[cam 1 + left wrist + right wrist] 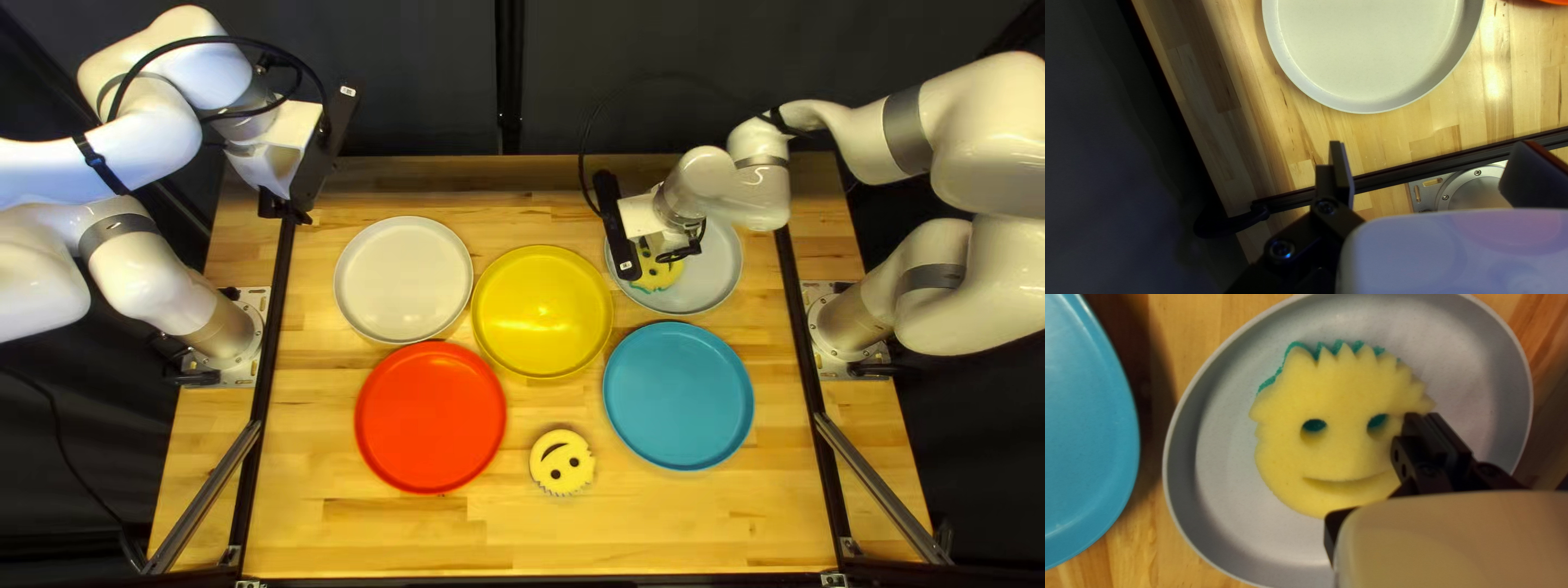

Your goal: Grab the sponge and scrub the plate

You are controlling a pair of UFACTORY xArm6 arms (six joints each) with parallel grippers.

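In the top left view my right gripper [681,253] is over the grey plate [721,268] at the back right, beside a yellow smiley sponge [658,274] inside that plate. The right wrist view shows my right gripper [1426,418] closed on one edge of the sponge [1339,452], its green underside peeking out at the spiky side; the plate [1225,512] surrounds it. My left gripper [292,209] hangs at the back left, off the light plate [403,280]. In the left wrist view my left gripper [1426,163] has its fingers wide apart, nothing between them.
Near the grey plate are a yellow plate [542,313] and a blue plate [678,395]. A red plate [431,417] lies in front of the light plate. A second smiley sponge [562,462] rests on the table between the red and blue plates. Dark rails run along both sides.
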